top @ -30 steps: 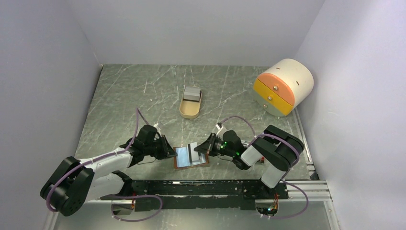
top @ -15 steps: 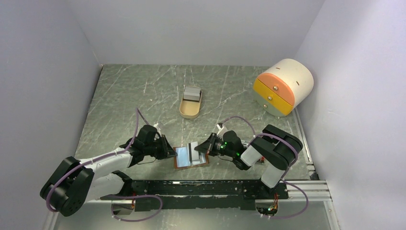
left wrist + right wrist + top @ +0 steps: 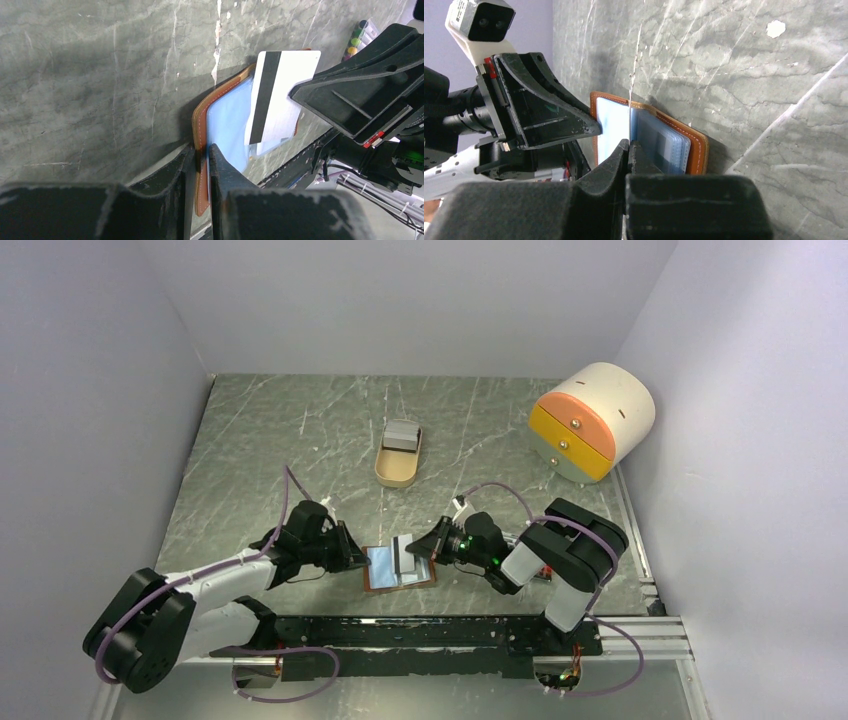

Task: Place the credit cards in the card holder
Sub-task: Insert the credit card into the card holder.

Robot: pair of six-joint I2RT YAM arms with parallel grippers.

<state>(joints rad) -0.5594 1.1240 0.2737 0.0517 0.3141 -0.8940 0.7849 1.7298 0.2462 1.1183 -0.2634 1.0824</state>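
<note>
The brown leather card holder (image 3: 425, 581) lies open near the front edge, and its light blue plastic sleeves (image 3: 227, 120) show. My left gripper (image 3: 355, 560) is shut on the holder's left leather edge (image 3: 201, 120), its fingertips (image 3: 218, 159) pinching it. My right gripper (image 3: 418, 550) is shut on a white credit card with a black stripe (image 3: 282, 95) and holds it at a low slant over the sleeves. In the right wrist view that card (image 3: 629, 100) is edge-on, between the sleeves (image 3: 659, 140). More grey cards (image 3: 401, 434) lie in a tan tray.
The tan oval tray (image 3: 392, 472) sits mid-table behind the holder. A cream drawer unit with orange and yellow fronts (image 3: 592, 420) stands at the back right. Coloured pens (image 3: 357, 35) lie by the right arm. The black base rail (image 3: 420, 632) runs close in front.
Almost nothing: my right arm has edged slightly left with the card. My left gripper stays clamped on the holder.
</note>
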